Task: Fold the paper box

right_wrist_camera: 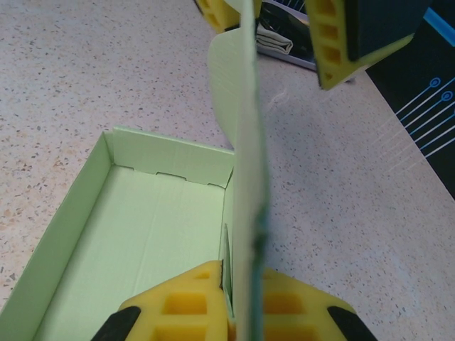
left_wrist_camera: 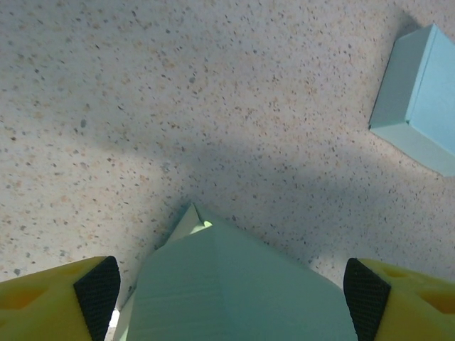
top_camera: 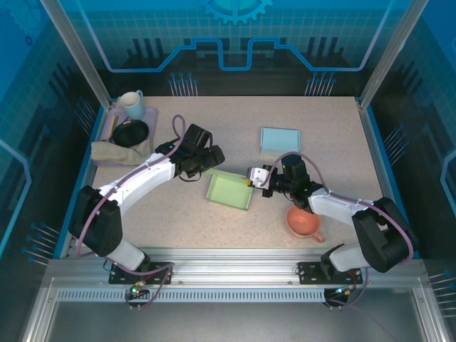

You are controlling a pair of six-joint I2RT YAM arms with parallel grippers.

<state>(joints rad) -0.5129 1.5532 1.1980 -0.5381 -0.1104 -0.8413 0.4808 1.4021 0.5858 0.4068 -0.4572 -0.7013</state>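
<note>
The green paper box (top_camera: 229, 189) lies open in the middle of the table, its inside (right_wrist_camera: 142, 227) showing in the right wrist view. My right gripper (top_camera: 254, 178) is at the box's right end, shut on a tall upright wall panel (right_wrist_camera: 249, 177) that rises edge-on between its fingers (right_wrist_camera: 185, 305). My left gripper (top_camera: 206, 160) hovers over the box's left end, open. A pale green panel (left_wrist_camera: 234, 284) lies between its wide-apart pads (left_wrist_camera: 97, 288) without touching them. The left gripper's yellow fingers (right_wrist_camera: 355, 35) straddle the top of the upright panel.
A folded light blue box (top_camera: 279, 140) sits at the back right of centre, also seen from the left wrist (left_wrist_camera: 419, 99). An orange cup (top_camera: 304, 222) stands near the right arm. At the back left, a purple tray (top_camera: 146, 114) holds a mug (top_camera: 132, 104), black bowl (top_camera: 130, 133) and cloth (top_camera: 117, 152).
</note>
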